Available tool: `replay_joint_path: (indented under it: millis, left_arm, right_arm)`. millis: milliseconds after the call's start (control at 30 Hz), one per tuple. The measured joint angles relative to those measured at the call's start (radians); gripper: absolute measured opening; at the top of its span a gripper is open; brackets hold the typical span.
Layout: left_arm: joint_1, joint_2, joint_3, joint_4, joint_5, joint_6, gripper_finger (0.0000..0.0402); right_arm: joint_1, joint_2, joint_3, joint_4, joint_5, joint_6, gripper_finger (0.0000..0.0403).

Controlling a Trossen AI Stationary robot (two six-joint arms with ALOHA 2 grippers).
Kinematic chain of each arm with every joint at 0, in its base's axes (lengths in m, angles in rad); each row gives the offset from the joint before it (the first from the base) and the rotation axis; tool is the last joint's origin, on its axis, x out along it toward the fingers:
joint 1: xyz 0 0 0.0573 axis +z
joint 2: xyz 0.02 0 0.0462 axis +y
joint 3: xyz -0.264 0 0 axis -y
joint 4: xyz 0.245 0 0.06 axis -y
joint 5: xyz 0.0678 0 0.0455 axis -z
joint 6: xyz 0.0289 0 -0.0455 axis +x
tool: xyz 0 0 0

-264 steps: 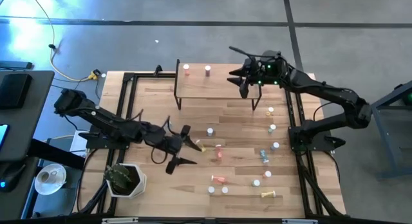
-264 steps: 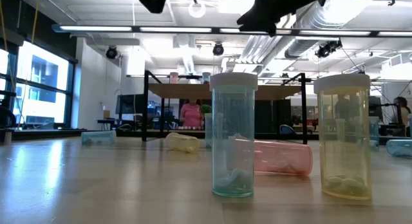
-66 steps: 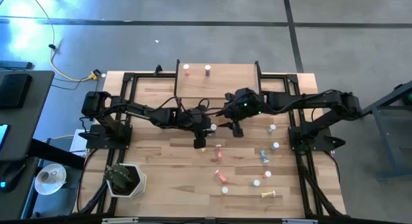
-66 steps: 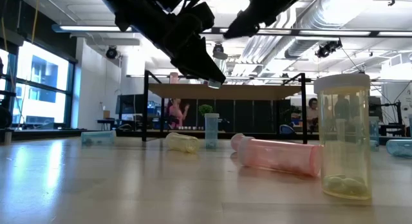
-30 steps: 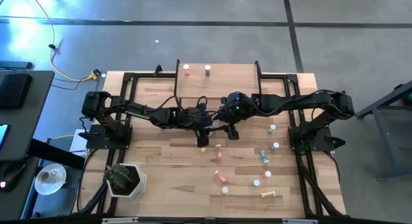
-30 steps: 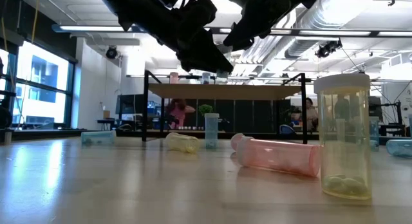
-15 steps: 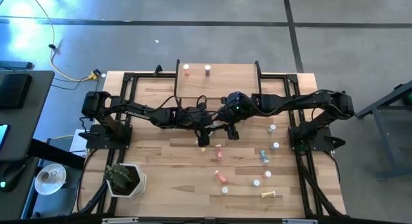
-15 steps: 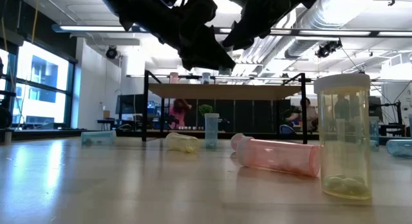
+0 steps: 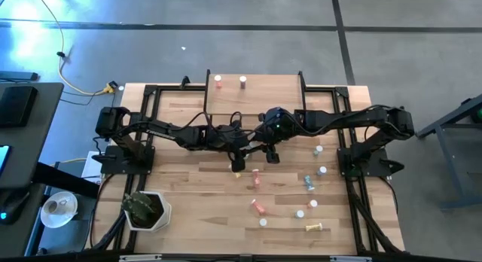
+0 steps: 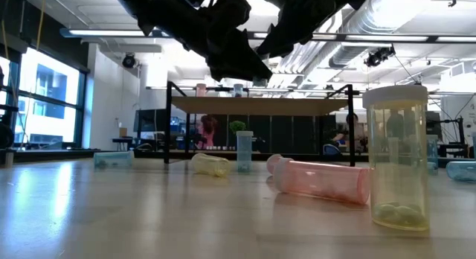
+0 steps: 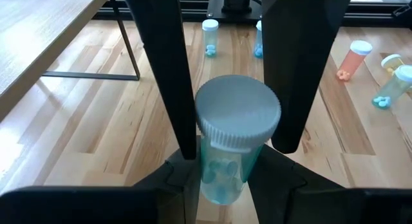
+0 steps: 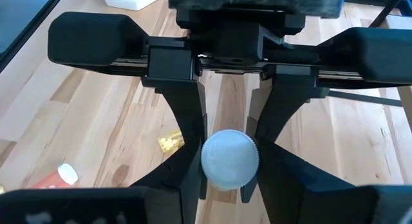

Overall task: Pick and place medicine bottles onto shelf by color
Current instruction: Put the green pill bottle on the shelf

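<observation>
Two dark robot arms are meeting above the middle of a light-wood worktop (image 9: 173, 209), just in front of the shelf (image 9: 256, 92).

The left gripper (image 11: 233, 143) is clamping a blue medicine bottle (image 11: 230, 147) with a white ribbed cap; its two fingers are pressing tight against the bottle's sides, nearly fully closed. Pale pills are showing through the clear blue body. In the high view this left gripper (image 9: 239, 150) is sitting near the centre of the worktop, held in the air.

The right gripper (image 12: 222, 161) is facing the left one head-on, and its fingers are standing on either side of the same bottle's white cap (image 12: 230, 159), narrowly apart and at or very near the cap's edges. Whether they are actually gripping it cannot be told. From above, the right gripper (image 9: 266, 147) is right beside the left one.

On the shelf, two bottles (image 9: 218, 80) with white caps are standing near the back edge. More bottles are scattered on the right half of the worktop, some upright, some lying down. In the low view, a yellow bottle (image 10: 396, 156) is standing up close, and a pink bottle (image 10: 320, 178) is lying on its side next to it.

No writing or labels can be read on any bottle.
</observation>
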Motion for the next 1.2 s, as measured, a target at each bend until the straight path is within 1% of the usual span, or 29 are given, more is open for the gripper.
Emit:
replay_joint_path:
  millis: [133, 433, 633, 833, 1033, 1200]
  left_arm:
    - [0.0, 0.0, 0.0, 0.0, 0.0, 0.0, 0.0115]
    - [0.0, 0.0, 0.0, 0.001, 0.0, 0.0, 0.0179]
    - [0.0, 0.0, 0.0, 0.0, -0.001, 0.0, 0.0208]
    - [0.002, -0.011, 0.0, -0.026, -0.046, 0.003, 0.0213]
    - [0.007, -0.034, 0.002, -0.07, -0.049, 0.008, 0.0213]
    - [0.009, -0.058, 0.0, -0.142, -0.066, 0.01, 0.0213]
  right_arm:
    - [0.0, 0.0, 0.0, 0.0, 0.0, 0.0, 0.0122]
    - [-0.002, 0.0, 0.0, -0.001, -0.001, 0.0, 0.0121]
    - [-0.002, 0.0, 0.0, -0.001, 0.007, 0.0, 0.0121]
    - [-0.006, -0.004, 0.0, -0.021, 0.019, -0.001, 0.0121]
    - [-0.017, -0.016, 0.0, -0.029, 0.019, -0.002, 0.0121]
    - [-0.033, -0.049, 0.0, -0.055, 0.028, -0.001, 0.0121]
